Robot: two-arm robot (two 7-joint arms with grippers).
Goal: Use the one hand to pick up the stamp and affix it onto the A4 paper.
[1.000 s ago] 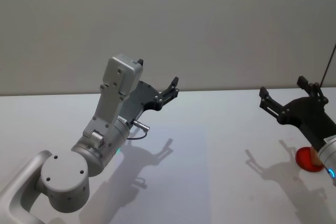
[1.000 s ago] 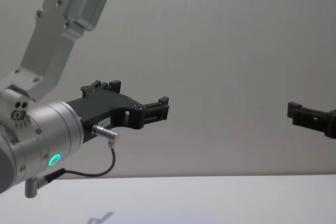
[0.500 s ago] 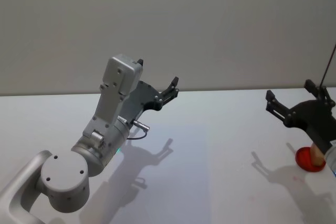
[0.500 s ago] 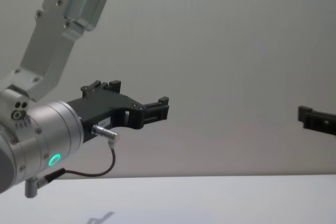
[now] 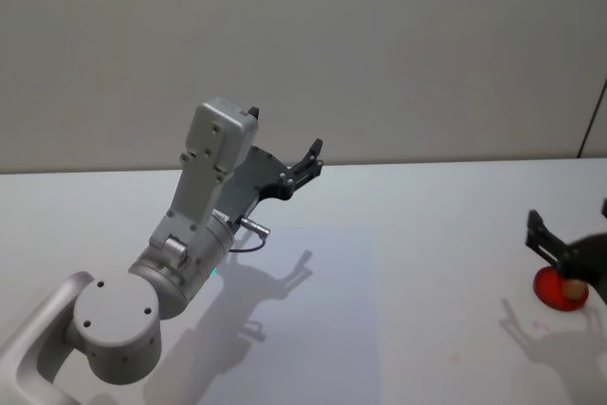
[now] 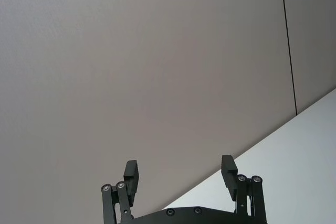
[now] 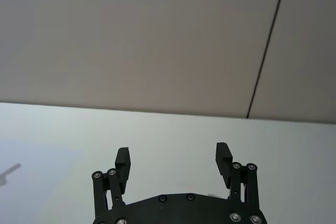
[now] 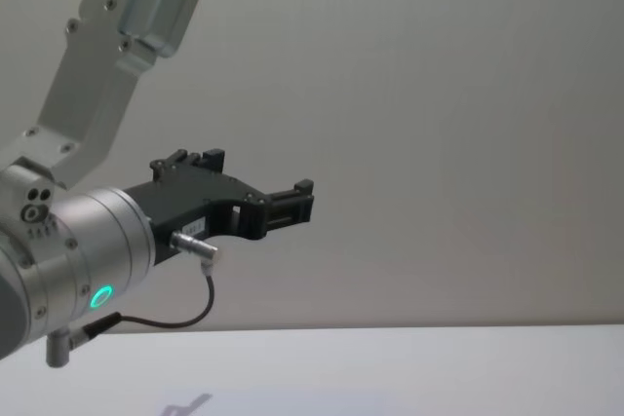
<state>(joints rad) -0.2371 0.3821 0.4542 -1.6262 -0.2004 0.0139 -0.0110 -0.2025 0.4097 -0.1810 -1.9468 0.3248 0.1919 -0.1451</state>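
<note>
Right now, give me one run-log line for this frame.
phase: pre-grasp | right gripper: open, raised, moving toward stamp at red disc | left gripper: open, raised, idle | stamp: not gripped

the table (image 5: 408,234) runs back to the wall (image 5: 379,45). on the robot's left side the left gripper (image 6: 179,169) hangs raised above the table, pointing toward the wall, well apart from everything else. far over by the table's right edge lies a round pad (image 5: 548,285), with the stamp (image 5: 572,287) standing on it. the right gripper (image 7: 172,156) is still held well above the table. it isn't touching the stamp yet.
</note>
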